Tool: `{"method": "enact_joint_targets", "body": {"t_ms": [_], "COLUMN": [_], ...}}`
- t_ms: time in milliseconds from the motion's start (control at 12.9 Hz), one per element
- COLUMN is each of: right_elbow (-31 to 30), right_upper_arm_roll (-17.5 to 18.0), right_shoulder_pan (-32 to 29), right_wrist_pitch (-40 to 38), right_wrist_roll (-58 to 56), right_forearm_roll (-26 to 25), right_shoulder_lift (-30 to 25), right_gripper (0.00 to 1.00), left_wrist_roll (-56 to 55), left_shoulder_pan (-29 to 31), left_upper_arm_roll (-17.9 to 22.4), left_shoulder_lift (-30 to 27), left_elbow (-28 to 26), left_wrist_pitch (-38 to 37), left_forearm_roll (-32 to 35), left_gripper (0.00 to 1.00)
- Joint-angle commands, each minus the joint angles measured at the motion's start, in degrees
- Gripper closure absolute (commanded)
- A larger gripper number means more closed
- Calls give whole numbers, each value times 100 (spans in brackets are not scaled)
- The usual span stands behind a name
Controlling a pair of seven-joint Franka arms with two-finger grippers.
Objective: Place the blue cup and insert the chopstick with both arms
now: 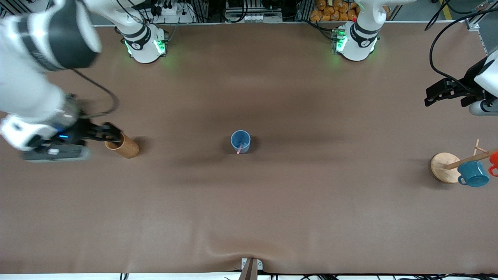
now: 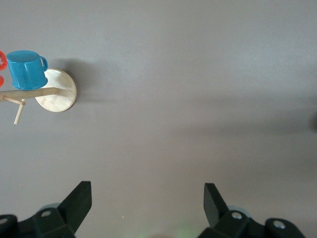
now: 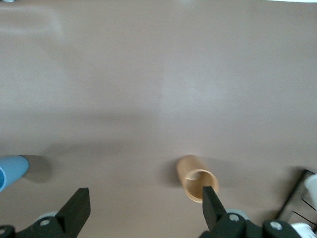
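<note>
Tabletop (image 1: 249, 217): chopstick (image 1: 239, 149) inside blue cup (image 1: 240, 141)

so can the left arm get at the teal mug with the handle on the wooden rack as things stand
Probably yes: the open left gripper hangs over bare table at its own end, and nothing stands between it and the teal handled mug hanging on the wooden rack.

Robotics lab, by every sign: two white arm bases (image 1: 144, 46) with green status lights bolted at the edge of a table (image 1: 249, 217) under plain brown matting, cables and power strips (image 1: 171, 9) along aluminium framing, and a few test props spaced out on the mat.
</note>
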Motion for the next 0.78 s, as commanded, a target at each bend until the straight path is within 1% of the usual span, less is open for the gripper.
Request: {"method": "enact_joint_targets", "body": {"t_ms": [0, 233, 389, 544, 699], "right_elbow": [-222, -222, -222, -222, -265], "right_upper_arm_roll": [116, 116, 124, 142, 151], "right_shoulder_pan": [-546, -925, -988, -1066, -1216], "right_wrist_pitch": [-405, -1003, -1320, -1549, -1620], "right_wrist_roll": [-561, -704, -696, -678, -678], "right_forearm_roll": [55, 55, 55, 64, 221], "right_shoulder_lift": [-562, -1027, -1265, -1398, -1477], "right_gripper": [0, 0, 0, 0, 0], "left_wrist_roll": [82, 73, 73, 73, 73], "left_shoulder_pan": [32, 32, 23, 23, 32], "left_upper_arm_roll": [-27, -27, -27, -27, -27], "left_shoulder_lift": [9, 27, 18, 10, -8], "left_elbow": [-11, -11, -20, -11, -28], "left_wrist_pitch": [78, 114, 122, 122, 122], "left_forearm_roll": [29, 29, 29, 29, 29], "left_gripper": [0, 0, 0, 0, 0]}}
